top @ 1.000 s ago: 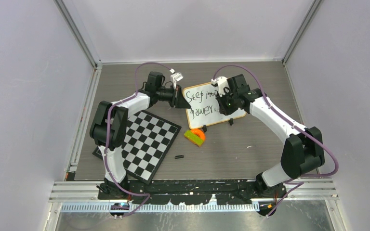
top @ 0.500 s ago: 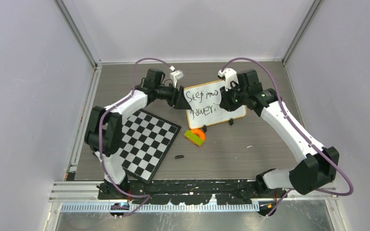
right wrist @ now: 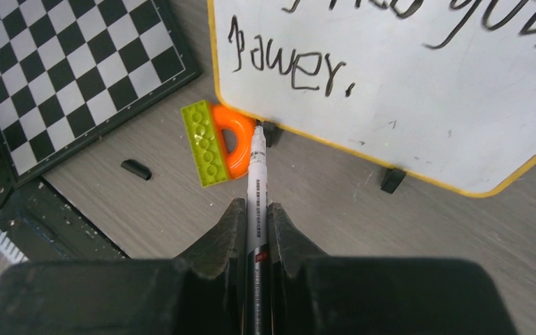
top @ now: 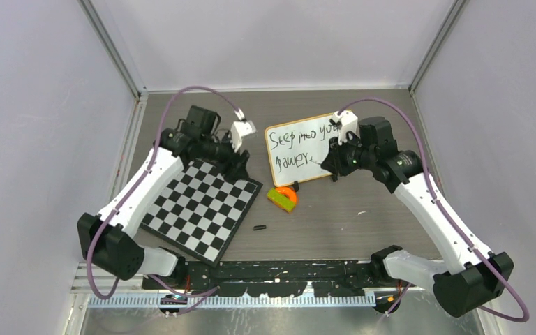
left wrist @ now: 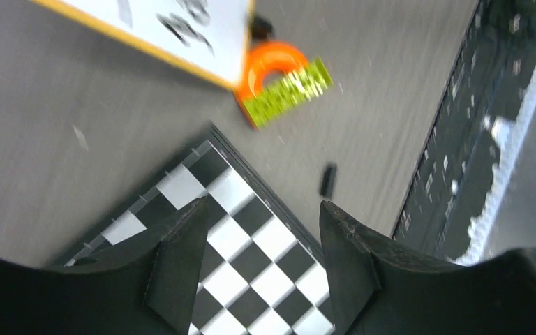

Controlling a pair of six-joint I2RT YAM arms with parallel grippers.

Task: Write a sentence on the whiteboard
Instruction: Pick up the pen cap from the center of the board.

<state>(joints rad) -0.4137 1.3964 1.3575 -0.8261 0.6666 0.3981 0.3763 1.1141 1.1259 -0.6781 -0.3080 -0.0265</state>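
Observation:
The whiteboard [top: 306, 149] stands on its black feet at the back middle of the table. Its wood-framed lower edge also shows in the right wrist view [right wrist: 426, 112]. The sentence [top: 299, 138] runs in two dark handwritten lines; the lower line [right wrist: 289, 66] reads "power." My right gripper [top: 332, 162] hovers just in front of the board's right half, shut on a white marker [right wrist: 257, 183] whose tip points down at the table, off the board. My left gripper [left wrist: 264, 209] is open and empty above the chequered board's far corner, left of the whiteboard.
A black-and-white chequered board [top: 202, 208] lies at left. A green and orange brick [top: 283, 197] sits in front of the whiteboard's lower left corner. A small black cap [top: 259, 227] lies nearer the front edge. Grey walls close in both sides.
My left gripper opened off the whiteboard's left edge and drew back left over the chequered board. The right gripper, with the marker, pulled away from the board's face toward the near right.

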